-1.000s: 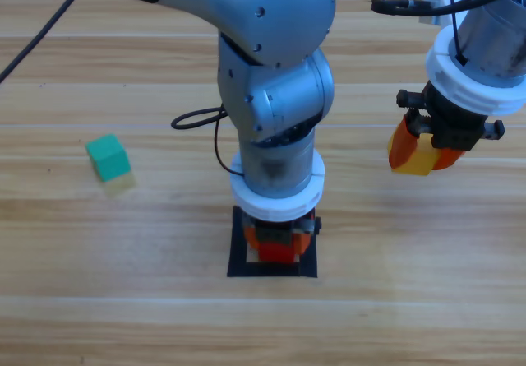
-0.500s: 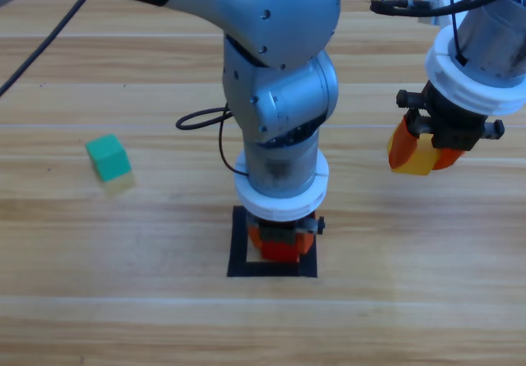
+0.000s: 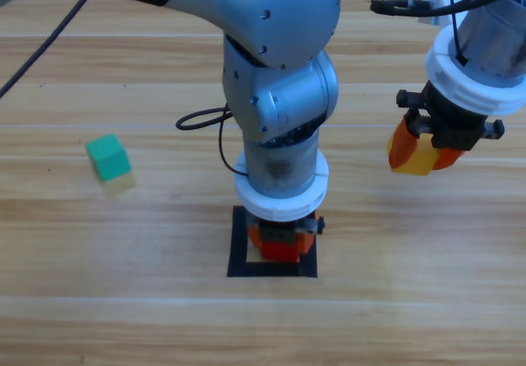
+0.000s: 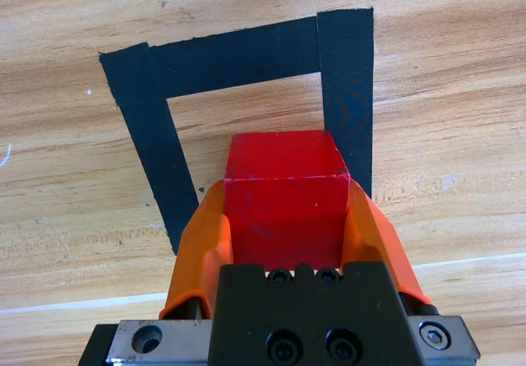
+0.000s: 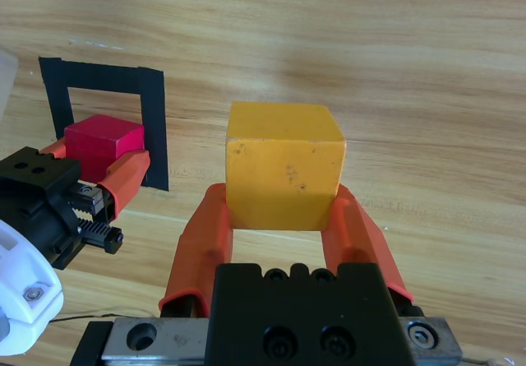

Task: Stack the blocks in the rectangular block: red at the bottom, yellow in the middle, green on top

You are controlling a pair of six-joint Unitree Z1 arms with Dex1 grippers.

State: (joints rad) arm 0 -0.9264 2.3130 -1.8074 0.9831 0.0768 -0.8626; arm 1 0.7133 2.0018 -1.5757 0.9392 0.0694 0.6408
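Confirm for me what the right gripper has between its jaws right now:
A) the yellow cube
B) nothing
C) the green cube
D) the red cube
A: the right wrist view shows the right gripper shut on the yellow cube, held off to the side of the taped rectangle, while the red cube sits in the left gripper.

left arm (image 3: 279, 94) shifted slightly toward 3 o'clock since 1.0 s ago, left gripper (image 4: 283, 218) with red cube (image 4: 283, 193) along; since 0.5 s nothing.
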